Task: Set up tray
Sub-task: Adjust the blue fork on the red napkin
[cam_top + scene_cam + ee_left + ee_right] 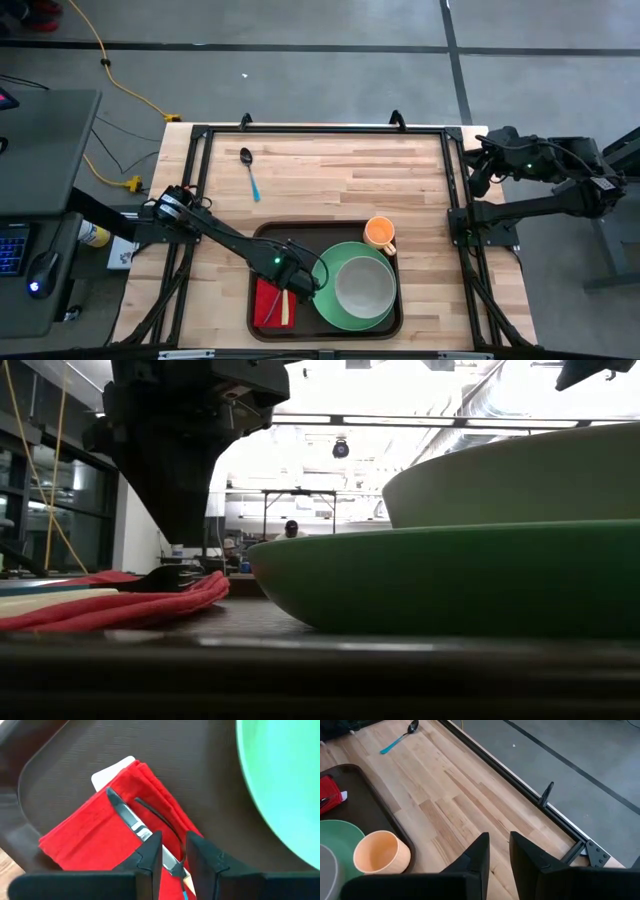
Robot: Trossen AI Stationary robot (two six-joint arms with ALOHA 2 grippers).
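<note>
The tray (pixel 262 240) sits at the near edge of the counter (pixel 330 170), centred. On the tray: a green plate (pixel 330 300) with a pale bowl (pixel 363 283) in it, and beside the plate a red napkin (pixel 95 835) with a knife (pixel 127 815) and a fork (pixel 155 815) lying on it. A white card (pixel 112 770) pokes out from under the napkin. An orange cup (pixel 380 233) stands on the tray's far rim by the plate. A spoon with a blue handle (pixel 249 171) lies on the counter well away from the tray. Left gripper (pixel 174 862) hangs over the napkin, fingers a narrow gap apart astride the knife handle; a grip cannot be confirmed. Right gripper (pixel 499 855) is off at the counter's far right corner, fingers slightly apart, nothing held.
</note>
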